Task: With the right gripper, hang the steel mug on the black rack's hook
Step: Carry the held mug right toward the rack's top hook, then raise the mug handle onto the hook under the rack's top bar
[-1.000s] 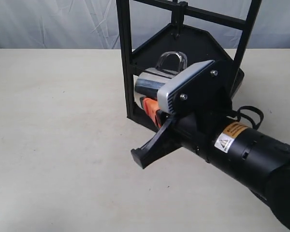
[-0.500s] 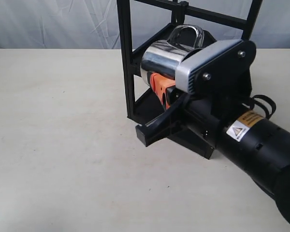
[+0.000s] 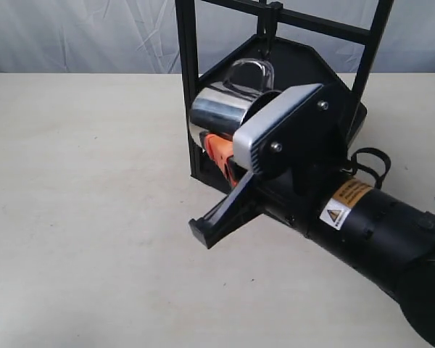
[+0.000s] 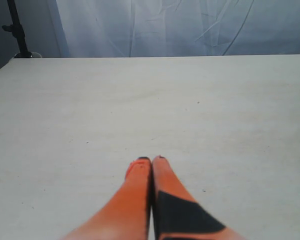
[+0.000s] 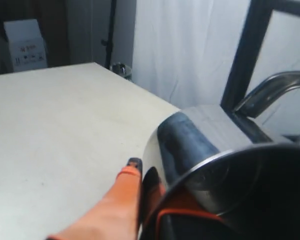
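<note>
The steel mug (image 3: 219,110) lies on its side in the air, its looped handle (image 3: 249,72) pointing up. My right gripper (image 3: 222,143) is shut on the mug's wall, one orange finger (image 5: 125,192) outside and the other inside the mouth. The mug hangs just in front of the black rack (image 3: 186,87), beside its left post. The hook (image 3: 266,45) hangs from the top crossbar just above and right of the handle; they are apart. In the right wrist view the mug (image 5: 200,135) fills the frame beside a rack post (image 5: 245,55). My left gripper (image 4: 151,161) is shut and empty over bare table.
The rack's angular lower shelf (image 3: 304,65) sits behind the mug. A black cable (image 3: 373,163) loops beside the right arm. A white curtain backs the table. Off the table's far edge are a cardboard box (image 5: 25,47) and a dark stand pole (image 4: 17,30).
The right gripper lifted the mug up and right toward the crossbar, then dropped back down and left. The mug now sits slightly higher and further left than a second ago.
</note>
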Controlling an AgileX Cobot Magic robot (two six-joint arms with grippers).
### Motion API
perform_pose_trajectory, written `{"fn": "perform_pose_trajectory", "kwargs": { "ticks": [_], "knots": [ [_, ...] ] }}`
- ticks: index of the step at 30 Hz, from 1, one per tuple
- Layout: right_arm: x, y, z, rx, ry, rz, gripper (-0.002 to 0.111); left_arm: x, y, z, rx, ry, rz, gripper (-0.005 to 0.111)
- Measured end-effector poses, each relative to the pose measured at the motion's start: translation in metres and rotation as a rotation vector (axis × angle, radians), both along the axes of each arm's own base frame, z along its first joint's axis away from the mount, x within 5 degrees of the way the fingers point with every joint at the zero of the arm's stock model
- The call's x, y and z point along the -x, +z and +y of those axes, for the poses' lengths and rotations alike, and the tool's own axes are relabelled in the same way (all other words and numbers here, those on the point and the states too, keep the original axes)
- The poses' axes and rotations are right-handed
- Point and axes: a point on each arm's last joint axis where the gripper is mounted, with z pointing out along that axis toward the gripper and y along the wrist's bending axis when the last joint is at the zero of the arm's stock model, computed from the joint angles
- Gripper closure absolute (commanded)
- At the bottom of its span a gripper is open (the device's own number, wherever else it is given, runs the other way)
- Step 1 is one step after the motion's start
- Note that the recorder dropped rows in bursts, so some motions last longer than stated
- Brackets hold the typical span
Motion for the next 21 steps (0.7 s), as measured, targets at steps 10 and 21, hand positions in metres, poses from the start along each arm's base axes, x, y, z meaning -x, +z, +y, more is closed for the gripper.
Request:
{"fn": "perform_pose_trajectory", "kwargs": {
  "ticks": [10, 21],
  "knots": [
    [-0.009, 0.013, -0.014, -0.117, -0.085, 0.015, 0.109, 0.0, 0.0, 0.0, 0.0, 0.0, 0.0, 0.107],
    [-0.021, 0.012, -0.021, -0.13, -0.138, 0.086, 0.109, 0.0, 0.0, 0.0, 0.0, 0.0, 0.0, 0.107]
  ]
}}
